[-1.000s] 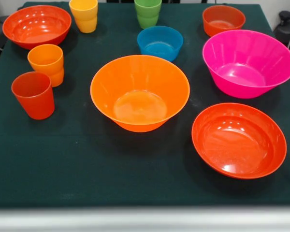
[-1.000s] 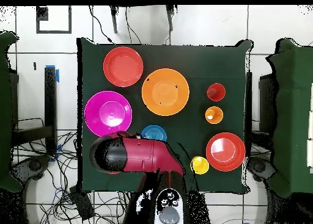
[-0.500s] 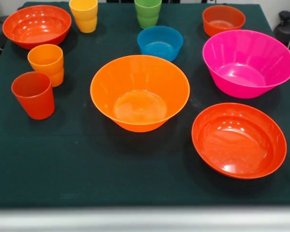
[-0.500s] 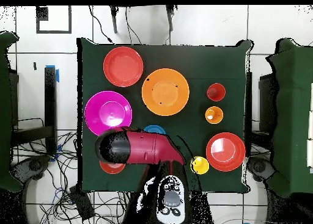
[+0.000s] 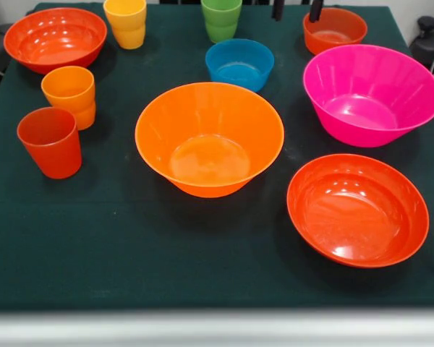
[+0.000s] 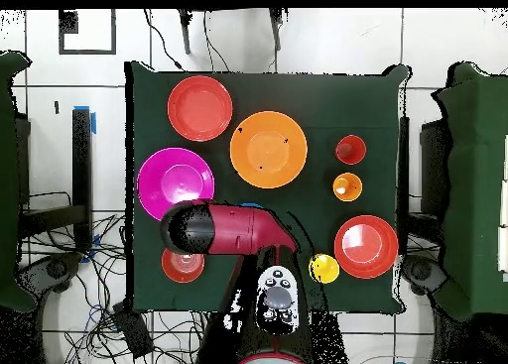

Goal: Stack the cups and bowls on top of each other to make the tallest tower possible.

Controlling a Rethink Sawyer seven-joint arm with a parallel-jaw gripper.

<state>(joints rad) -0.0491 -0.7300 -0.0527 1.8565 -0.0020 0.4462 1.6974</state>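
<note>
A Sawyer arm (image 6: 223, 229) reaches out over a green-clothed table (image 5: 116, 253) where nothing has yet been stacked. Only the two dark tips of its jaws (image 5: 297, 9) show in the front view, at one o'clock; they stand apart and released, holding nothing, just beside the small red-orange bowl (image 5: 334, 29).

The large orange bowl (image 5: 210, 137) sits at centre, the magenta bowl (image 5: 371, 92) at three o'clock, a wide red-orange bowl (image 5: 357, 210) at five and its twin (image 5: 55, 38) at ten. The small blue bowl (image 5: 239, 63) lies just past centre toward twelve. The green cup (image 5: 221, 19) and yellow cup (image 5: 126, 22) stand near twelve and eleven; the orange cup (image 5: 71, 96) and red-orange cup (image 5: 50, 142) stand close together at nine.

The work appears to be at its opening approach. The next move probably calls for lowering onto the small bowl's rim, then carrying it to a broad base.
</note>
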